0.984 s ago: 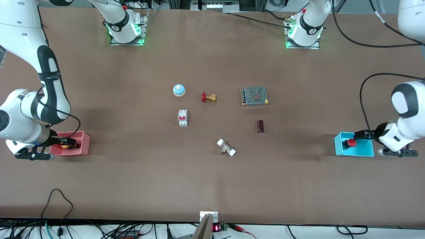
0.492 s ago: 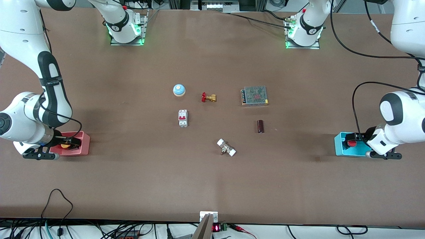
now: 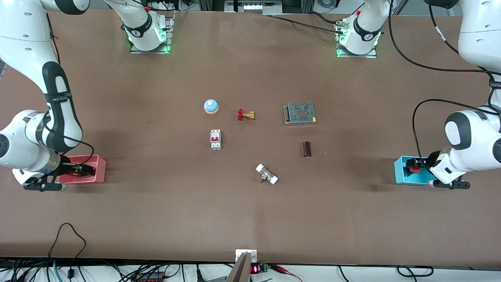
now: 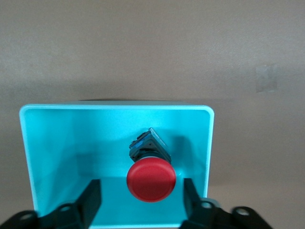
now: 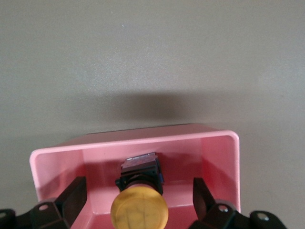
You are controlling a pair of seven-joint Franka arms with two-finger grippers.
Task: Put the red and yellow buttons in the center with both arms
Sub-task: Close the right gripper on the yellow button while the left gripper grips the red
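The red button stands upright in a blue bin at the left arm's end of the table; it also shows in the front view. My left gripper is open inside the bin, one finger on each side of the red cap, not touching it. The yellow button lies in a pink bin at the right arm's end. My right gripper is open, with its fingers on either side of the yellow cap. In the front view the right gripper hides the yellow button.
Around the table's middle lie a blue-and-white bell, a brass valve with a red handle, a white circuit breaker, a metal power supply, a dark cylinder and a white-capped fitting.
The left gripper has moved in over the blue bin to straddle the red button. The right gripper has sunk a little into the pink bin and now covers the yellow button in the front view.
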